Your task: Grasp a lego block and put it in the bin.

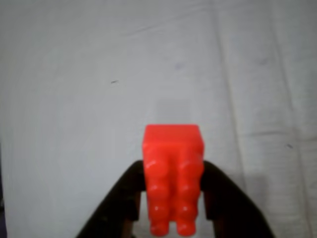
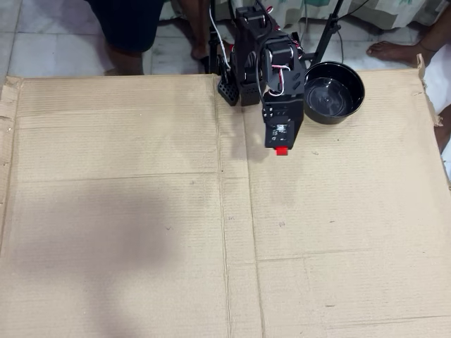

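Note:
The red lego block [image 1: 173,178] fills the lower middle of the wrist view, studs facing the camera, clamped between my gripper's [image 1: 173,186] two black fingers [image 1: 124,198]. It hangs clear of the pale surface behind it. From overhead, only a small red tip of the lego block [image 2: 281,150] shows below the black gripper [image 2: 281,144]. The bin [image 2: 333,91], a round glossy black bowl, stands to the right of the arm near the cardboard's far edge, apart from the gripper.
A large flat sheet of cardboard [image 2: 141,232] covers the work area. The arm's base [image 2: 239,77] sits at its far edge. People's legs and feet [image 2: 391,49] stand beyond the cardboard at the top.

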`<control>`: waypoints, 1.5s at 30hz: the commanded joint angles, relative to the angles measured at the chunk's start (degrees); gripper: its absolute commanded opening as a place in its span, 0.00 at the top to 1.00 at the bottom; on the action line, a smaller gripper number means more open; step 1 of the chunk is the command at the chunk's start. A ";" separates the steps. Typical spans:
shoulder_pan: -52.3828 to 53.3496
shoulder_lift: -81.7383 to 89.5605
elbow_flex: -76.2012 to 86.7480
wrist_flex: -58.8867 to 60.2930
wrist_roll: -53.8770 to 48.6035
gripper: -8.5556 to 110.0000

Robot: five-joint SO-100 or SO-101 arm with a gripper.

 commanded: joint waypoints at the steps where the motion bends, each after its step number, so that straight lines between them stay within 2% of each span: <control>1: -3.69 3.16 -1.58 0.26 0.35 0.93; 11: -21.88 9.76 -0.70 0.26 0.35 0.93; 23: -42.63 25.40 15.47 0.00 0.35 0.93; 31: -53.35 34.80 25.58 -0.70 0.35 0.93; 42: -65.57 36.56 27.33 -0.88 0.44 0.93; 45: -67.41 36.39 27.60 -4.39 0.44 0.93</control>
